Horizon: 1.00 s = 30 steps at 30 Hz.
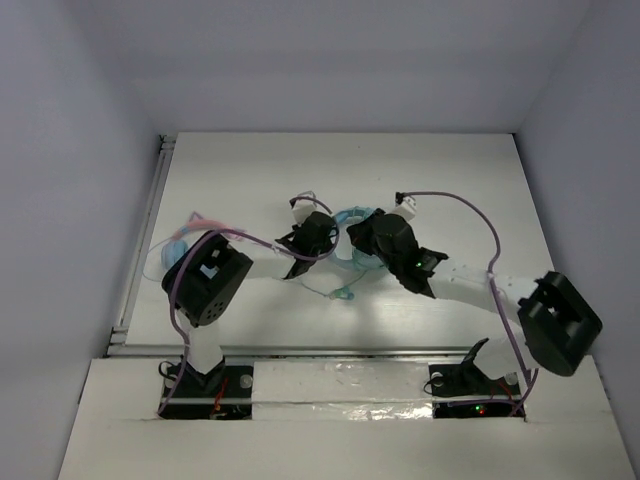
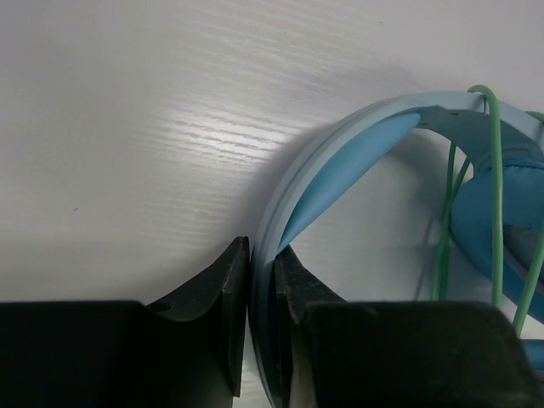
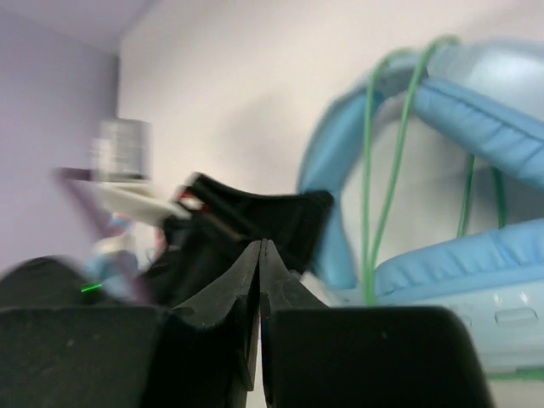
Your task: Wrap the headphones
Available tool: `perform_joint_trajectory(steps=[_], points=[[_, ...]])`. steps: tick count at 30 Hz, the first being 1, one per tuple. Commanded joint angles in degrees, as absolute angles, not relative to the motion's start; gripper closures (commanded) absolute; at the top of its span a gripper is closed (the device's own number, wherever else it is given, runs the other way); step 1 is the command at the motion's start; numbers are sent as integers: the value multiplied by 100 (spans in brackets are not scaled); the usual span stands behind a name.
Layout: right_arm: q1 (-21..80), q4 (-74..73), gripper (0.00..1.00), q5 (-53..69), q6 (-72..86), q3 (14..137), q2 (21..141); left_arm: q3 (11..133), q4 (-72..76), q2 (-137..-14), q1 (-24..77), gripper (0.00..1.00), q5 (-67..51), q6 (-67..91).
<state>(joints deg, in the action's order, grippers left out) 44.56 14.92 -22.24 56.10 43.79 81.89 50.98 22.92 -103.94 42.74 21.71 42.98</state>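
The light blue headphones (image 1: 350, 214) lie in the middle of the table between my two grippers. My left gripper (image 1: 328, 238) is shut on the headband, which runs between its fingertips in the left wrist view (image 2: 262, 259) and arches to the right (image 2: 340, 153). The thin green cable (image 2: 496, 195) loops over the headband and an ear cup (image 2: 489, 221). My right gripper (image 1: 358, 236) is shut, its tips (image 3: 260, 246) pressed together with nothing visible between them, just left of the ear cups (image 3: 459, 263) and the green cable loops (image 3: 393, 170). A loose cable end (image 1: 345, 293) trails toward the near edge.
A tangle of blue and pink items (image 1: 185, 235) lies at the table's left edge, behind my left arm's elbow. Pale walls enclose the table on the left, back and right. The left gripper's black body (image 3: 255, 217) sits close in front of the right gripper.
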Motion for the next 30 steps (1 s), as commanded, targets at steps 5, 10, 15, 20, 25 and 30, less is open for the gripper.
perform_joint_trajectory(steps=[5,10,15,20,25,30], points=[[4386,765,85,-3655,4668,4492,6664,6265,2786,-11073,4289,100,2039,4078],[4333,528,71,-3771,4150,4307,5767,7460,2436,-11917,4289,100,2022,3832],[4333,19,50,-3770,3824,4359,4968,8104,2276,-12270,4236,70,1776,3762],[4333,-579,27,-3920,3455,4605,4316,7691,2540,-11480,4184,34,1697,3586],[4333,-1080,13,-4130,3173,4991,3938,6989,2636,-10118,4184,15,1529,3384],[4333,-1204,15,-4149,3155,5203,3709,6145,2637,-8644,4184,14,1450,3384]])
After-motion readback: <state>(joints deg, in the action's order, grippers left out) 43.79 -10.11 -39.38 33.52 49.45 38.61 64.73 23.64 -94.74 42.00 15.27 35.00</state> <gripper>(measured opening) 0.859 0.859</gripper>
